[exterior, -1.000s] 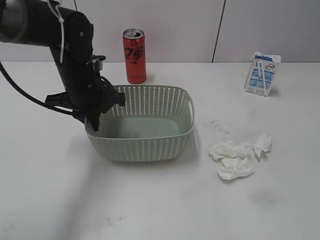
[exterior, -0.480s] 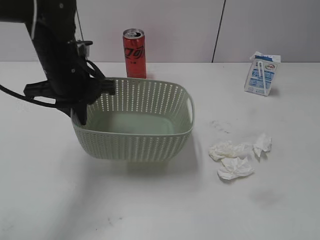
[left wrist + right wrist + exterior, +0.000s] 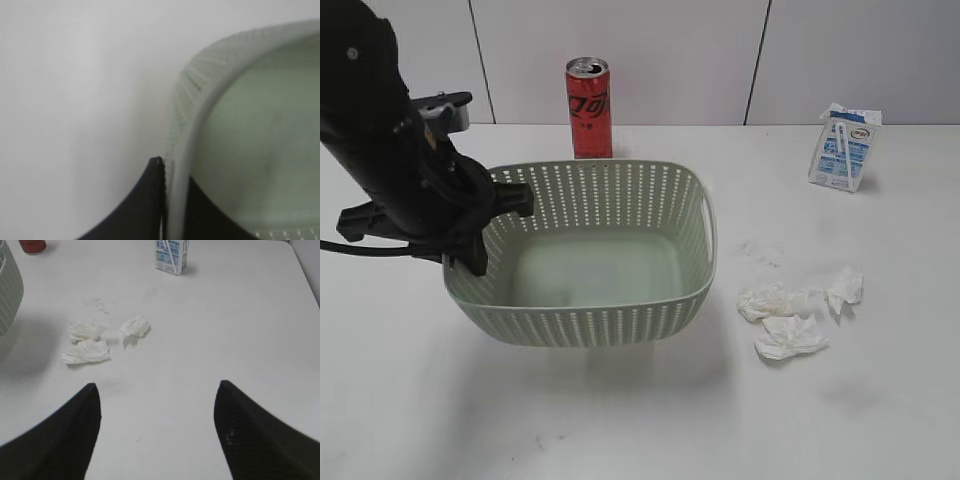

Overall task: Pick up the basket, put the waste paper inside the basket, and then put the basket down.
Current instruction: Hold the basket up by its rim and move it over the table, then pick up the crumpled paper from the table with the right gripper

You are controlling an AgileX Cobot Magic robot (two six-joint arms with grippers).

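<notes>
The pale green basket (image 3: 590,325) hangs tilted above the white table, empty inside. My left gripper (image 3: 475,250) is shut on its left rim. In the left wrist view my left gripper (image 3: 175,172) has one black finger outside and one inside the basket wall (image 3: 200,100). Three white waste paper wads (image 3: 775,300) (image 3: 790,337) (image 3: 845,288) lie on the table to the right of the basket. My right gripper (image 3: 157,385) is open and empty, above the table short of the wads (image 3: 86,352); it does not show in the exterior view. The basket's edge (image 3: 9,290) shows at far left.
A red drink can (image 3: 589,110) stands behind the basket near the back wall. A blue-and-white milk carton (image 3: 845,147) stands at the back right and also shows in the right wrist view (image 3: 171,256). A faint smudge marks the table behind the wads.
My left gripper has lifted the basket off the table and carried it left and toward the camera. The wads, can and carton have not moved.
</notes>
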